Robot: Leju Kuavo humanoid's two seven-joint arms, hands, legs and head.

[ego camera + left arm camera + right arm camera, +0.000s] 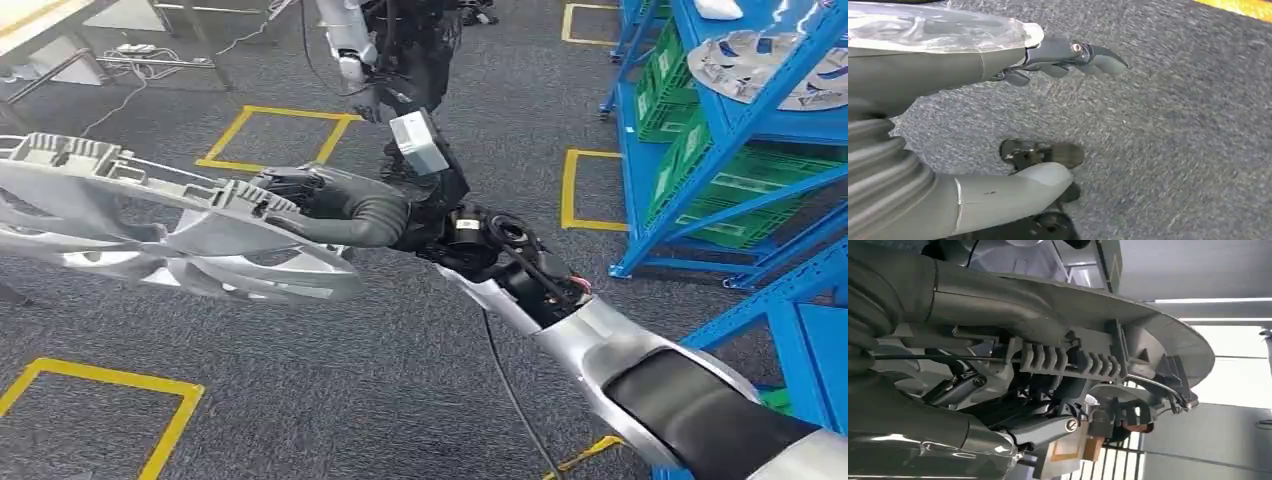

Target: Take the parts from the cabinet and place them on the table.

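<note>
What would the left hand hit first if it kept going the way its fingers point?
Probably just the carpet. In the left wrist view the left hand is empty, fingers apart, with only grey floor ahead of the fingertips. Depth is unclear, so treat this as likely, not certain.

The wheel cover (pixel 170 225) gripped by the right hand (pixel 335 205) looks like moulded silver-grey plastic, smooth with a soft satin sheen on its spokes and matt on its ribbed back (pixel 1073 357). The hand's cover is matt grey ribbed rubber or plastic. The right arm (pixel 640 370), toward 4 o'clock, has glossy silver shells and a matt black band. The carpet (pixel 400 390) is dark grey, rough and nubbly. At 2 o'clock, the shelving (pixel 740 120) is smooth blue painted metal holding glossy green plastic crates (pixel 690 160). The left hand (pixel 1058 55) is smooth, matt grey plastic, its fingers apart.
</note>
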